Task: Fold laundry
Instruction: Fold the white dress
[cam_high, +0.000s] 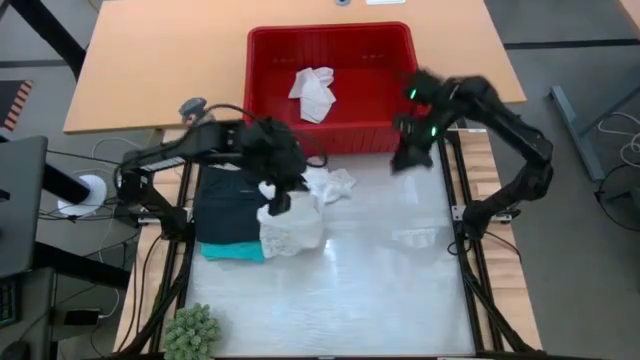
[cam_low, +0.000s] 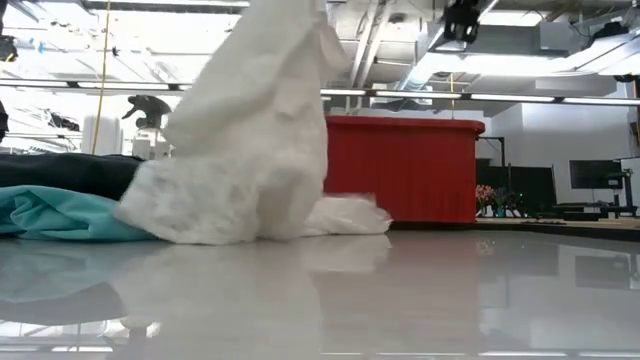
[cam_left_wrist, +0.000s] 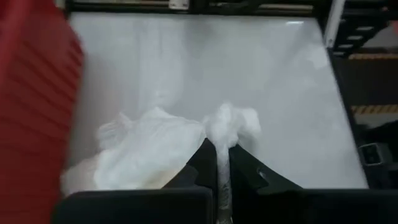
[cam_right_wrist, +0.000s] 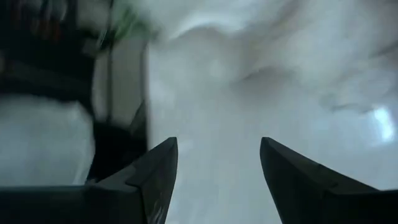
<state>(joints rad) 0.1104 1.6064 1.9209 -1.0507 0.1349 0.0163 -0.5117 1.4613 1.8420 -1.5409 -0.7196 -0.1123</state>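
- White cloth, lacy and crumpled: one garment (cam_high: 292, 228) is pinched in the left hand (cam_high: 277, 196), lifted into a soft peak above the glossy tabletop (cam_high: 390, 280).
- Two more white pieces: one (cam_high: 330, 184) rumpled beside it, one (cam_high: 313, 93) inside the red plastic basket (cam_high: 262, 95).
- One black garment (cam_high: 225, 205) lies flat over one teal garment (cam_high: 235, 252).
- The right hand (cam_high: 412, 152) hovers empty near the basket, fingers spread wide.
- One fuzzy green plant (cam_high: 192, 333).
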